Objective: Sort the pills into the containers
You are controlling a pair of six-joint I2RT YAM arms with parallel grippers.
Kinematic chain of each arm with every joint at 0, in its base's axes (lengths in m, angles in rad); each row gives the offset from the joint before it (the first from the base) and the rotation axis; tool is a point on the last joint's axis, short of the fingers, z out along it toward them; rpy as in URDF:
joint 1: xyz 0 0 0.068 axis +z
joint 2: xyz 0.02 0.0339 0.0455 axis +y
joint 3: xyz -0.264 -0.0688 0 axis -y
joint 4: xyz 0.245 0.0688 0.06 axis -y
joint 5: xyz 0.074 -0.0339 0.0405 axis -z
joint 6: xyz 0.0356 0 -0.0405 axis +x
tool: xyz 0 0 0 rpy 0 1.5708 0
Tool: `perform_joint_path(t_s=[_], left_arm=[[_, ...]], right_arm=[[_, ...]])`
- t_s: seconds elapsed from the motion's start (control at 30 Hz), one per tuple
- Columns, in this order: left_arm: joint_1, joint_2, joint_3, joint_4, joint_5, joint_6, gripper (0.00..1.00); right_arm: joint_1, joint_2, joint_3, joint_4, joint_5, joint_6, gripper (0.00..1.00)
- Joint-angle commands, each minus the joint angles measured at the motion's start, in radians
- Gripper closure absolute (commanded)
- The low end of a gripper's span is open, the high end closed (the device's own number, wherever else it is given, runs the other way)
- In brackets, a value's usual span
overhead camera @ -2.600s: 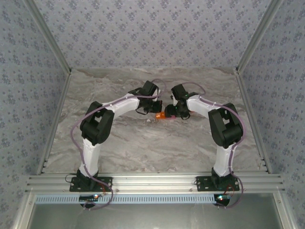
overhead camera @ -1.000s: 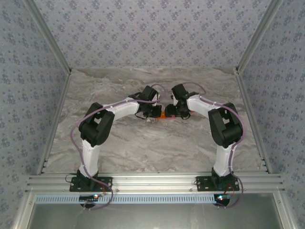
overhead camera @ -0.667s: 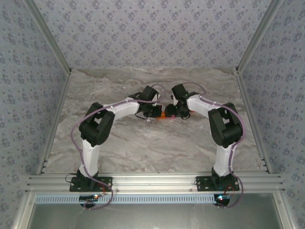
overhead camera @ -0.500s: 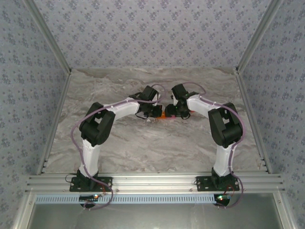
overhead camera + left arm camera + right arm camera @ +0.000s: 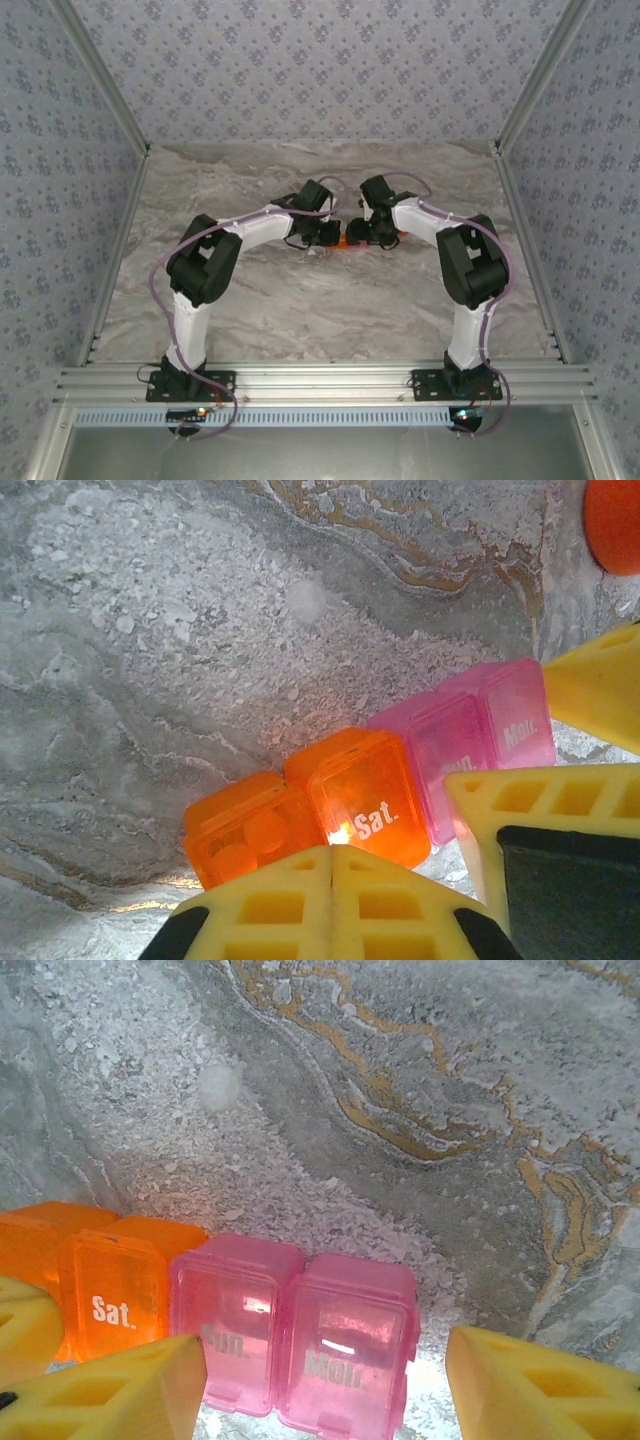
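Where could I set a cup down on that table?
Bare table lies between the arm bases and the pill box, and beyond it toward the back wall. The middle is crowded: left gripper and right gripper meet there.

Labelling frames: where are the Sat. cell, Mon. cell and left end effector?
Sat. cell (image 5: 365,805), left wrist view, labelled orange lid.
Mon. cell (image 5: 350,1345), right wrist view, labelled pink lid.
left end effector (image 5: 332,856), left wrist view, fingertip seam.

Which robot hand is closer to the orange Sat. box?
Left. The left hand, shut, has its tips right at the near edge of the orange Sat. box. The right hand stands open around the pink boxes beside it.
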State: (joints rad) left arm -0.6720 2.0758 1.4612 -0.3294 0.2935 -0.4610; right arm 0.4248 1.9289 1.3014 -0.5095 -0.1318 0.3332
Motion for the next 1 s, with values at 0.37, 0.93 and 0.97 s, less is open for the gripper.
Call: perform_joint_path(t_s=[0.37, 0.93, 0.97], left_arm=[[-0.017, -0.016, 0.022, -0.2, -0.067, 0.037, 1.0], [-0.014, 0.041, 0.136, -0.275, -0.102, 0.075, 0.99], [-0.015, 0.041, 0.133, -0.275, -0.102, 0.075, 0.99]], right_arm=[[-0.015, 0.053, 0.015, -0.05, 0.034, 0.023, 0.34], [-0.023, 0.087, 0.065, -0.069, 0.023, 0.018, 0.34], [-0.023, 0.088, 0.064, -0.069, 0.023, 0.019, 0.34]])
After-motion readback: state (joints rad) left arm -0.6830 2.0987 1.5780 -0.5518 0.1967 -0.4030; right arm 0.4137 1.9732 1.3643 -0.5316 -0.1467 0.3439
